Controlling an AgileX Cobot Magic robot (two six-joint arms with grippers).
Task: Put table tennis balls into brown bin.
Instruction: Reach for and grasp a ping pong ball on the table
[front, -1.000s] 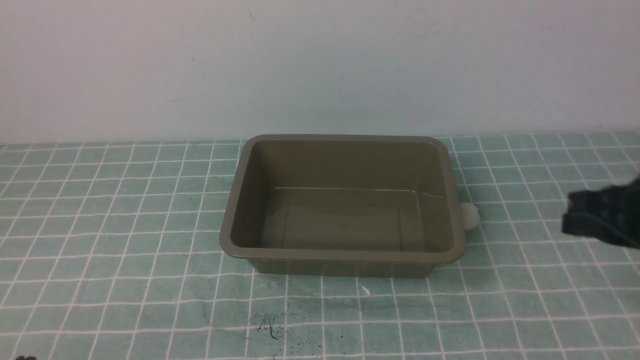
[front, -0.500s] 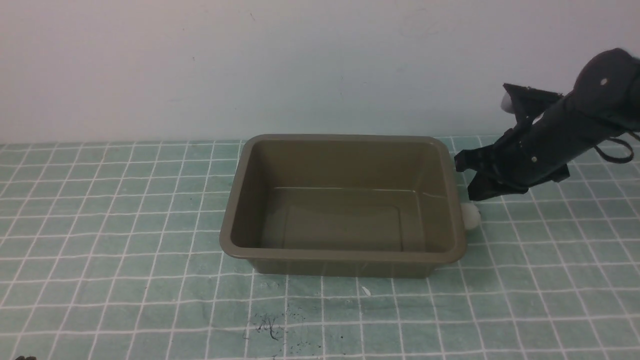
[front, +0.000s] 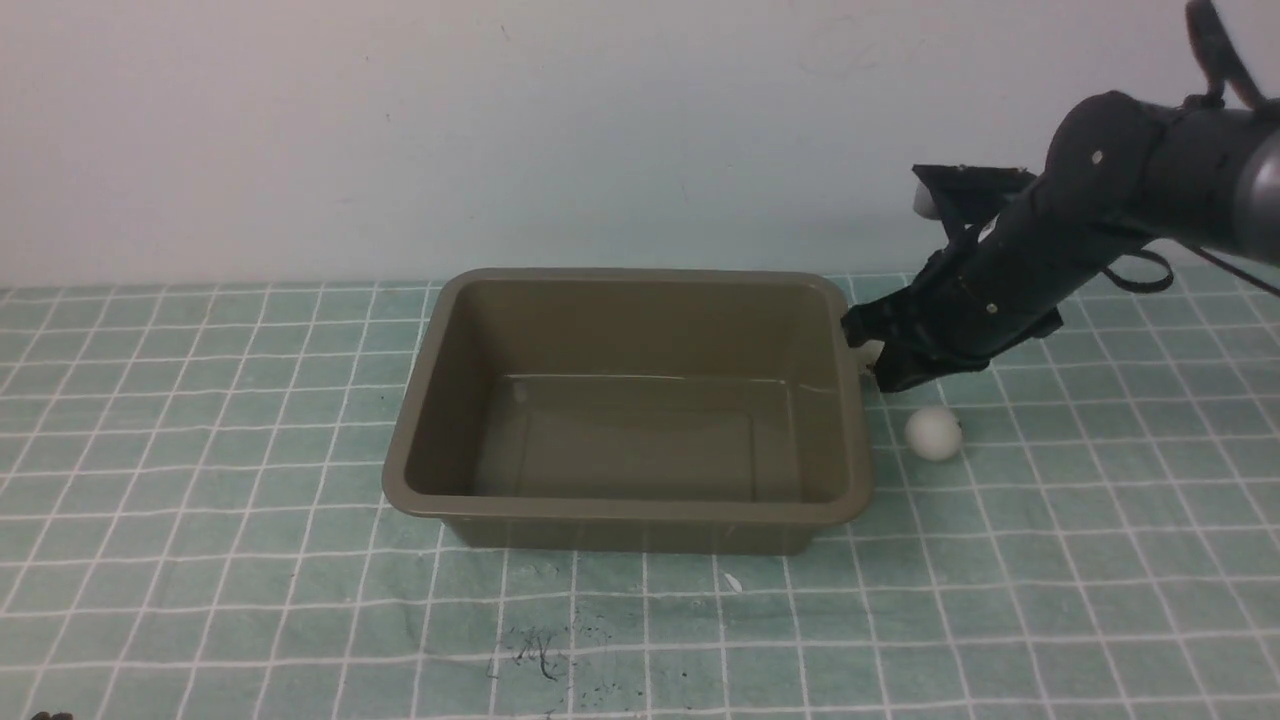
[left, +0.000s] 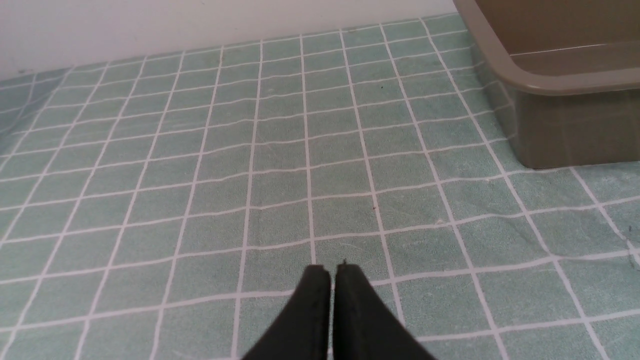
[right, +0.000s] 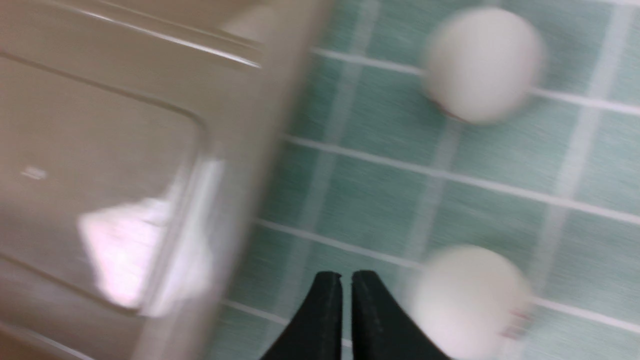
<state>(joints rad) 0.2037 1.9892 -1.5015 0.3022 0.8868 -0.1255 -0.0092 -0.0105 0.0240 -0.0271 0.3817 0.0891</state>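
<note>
Two balls (right: 485, 65) outside brown bin (front: 620, 450), bin empty.

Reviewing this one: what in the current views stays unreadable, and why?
- Farther ball, front view: mostly hidden behind the right claw.
- Right claw's tips, front view: seen from behind and the side, so their gap is unclear.
- Left claw, front view: all but a dark scrap lies below the bottom edge.
- Brown bin, left wrist view: cut off by the picture's edge.
- Both balls, right wrist view: surfaces blurred.
</note>
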